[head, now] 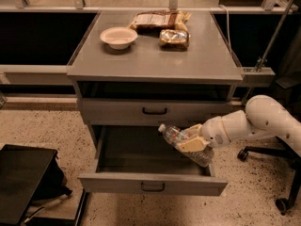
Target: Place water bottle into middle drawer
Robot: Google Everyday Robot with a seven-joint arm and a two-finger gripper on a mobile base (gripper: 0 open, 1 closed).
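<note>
Camera view looks down on a grey cabinet (155,62) whose middle drawer (117,182) is pulled well out. Its interior is dark, and the front panel with the small black bar handle faces the lens. Above it the upper drawer (155,111) sits closed.

The gripper (189,138) hangs over the right part of the open drawer, at the end of a white arm (256,121) that comes in from the right and is cut off by the frame edge. Its tan fingers (190,146) are clamped around the water bottle (173,134), one above and one below its midsection, and the label band shows between cap and fingers. The bottle lies tilted, with the white cap up and to the left and the base down and to the right. The base overlaps the drawer's right wall in the picture (whether it touches the wall or the drawer floor I cannot tell).

On the cabinet top stand a pale bowl (118,36) at the left and two shiny snack packets (160,20) beside it at the back right. Their printing is too blurred to read. A chair base (263,153) with castors shows partly behind the arm. A black, flat-topped object (21,182) is cut off at the lower left on the speckled floor (51,126).
</note>
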